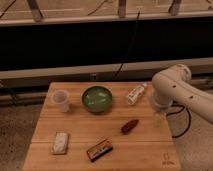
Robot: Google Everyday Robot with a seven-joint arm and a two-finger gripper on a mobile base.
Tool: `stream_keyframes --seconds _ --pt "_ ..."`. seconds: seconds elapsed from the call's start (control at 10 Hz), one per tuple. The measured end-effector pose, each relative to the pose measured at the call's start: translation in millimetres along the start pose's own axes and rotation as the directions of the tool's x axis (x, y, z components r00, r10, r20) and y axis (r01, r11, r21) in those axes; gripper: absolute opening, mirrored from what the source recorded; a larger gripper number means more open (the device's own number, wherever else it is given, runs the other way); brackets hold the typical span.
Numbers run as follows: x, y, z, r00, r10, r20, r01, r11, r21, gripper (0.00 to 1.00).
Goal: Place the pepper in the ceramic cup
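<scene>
The pepper [129, 126] is a small dark red-brown piece lying on the wooden table [80, 130], right of centre. The ceramic cup [61, 100] is a small pale cup standing upright near the table's back left corner. The white arm [172, 90] hangs over the table's right edge. Its gripper [159, 118] points down by the right edge, a short way right of the pepper and far from the cup. Nothing shows in it.
A wide green bowl [97, 98] sits at the back middle, between cup and pepper. A white bottle [135, 93] lies at the back right. A pale flat block [60, 142] and a dark packet with orange print [99, 149] lie near the front edge.
</scene>
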Motion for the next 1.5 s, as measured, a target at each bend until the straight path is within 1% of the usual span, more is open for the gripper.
stream_keyframes --seconds 0.1,0.3,0.5,0.7,0.9,1.1,1.2,1.3,1.4,1.5 --pt "-5 3 7 1.0 -0.028 0.002 0.028 1.0 -0.009 0.8" --pt "-14 4 12 0.998 -0.058 0.006 0.058 0.998 -0.017 0.8" --pt "-34 5 28 0.993 -0.113 0.018 0.113 0.993 -0.032 0.8" --pt "-36 8 34 0.99 -0.143 0.019 0.143 0.989 -0.042 0.8" --pt "-49 9 43 0.981 -0.194 0.026 0.195 0.979 -0.057 0.8" --pt "-54 13 58 0.971 -0.238 0.029 0.239 0.969 -0.068 0.8" --pt "-58 13 64 0.964 -0.264 0.032 0.266 0.961 -0.071 0.8" --pt "-60 12 66 0.96 -0.278 0.037 0.279 0.958 -0.069 0.8" --pt "-58 14 70 0.956 -0.291 0.034 0.293 0.953 -0.074 0.8" --pt "-58 18 82 0.948 -0.317 0.032 0.319 0.944 -0.087 0.8"
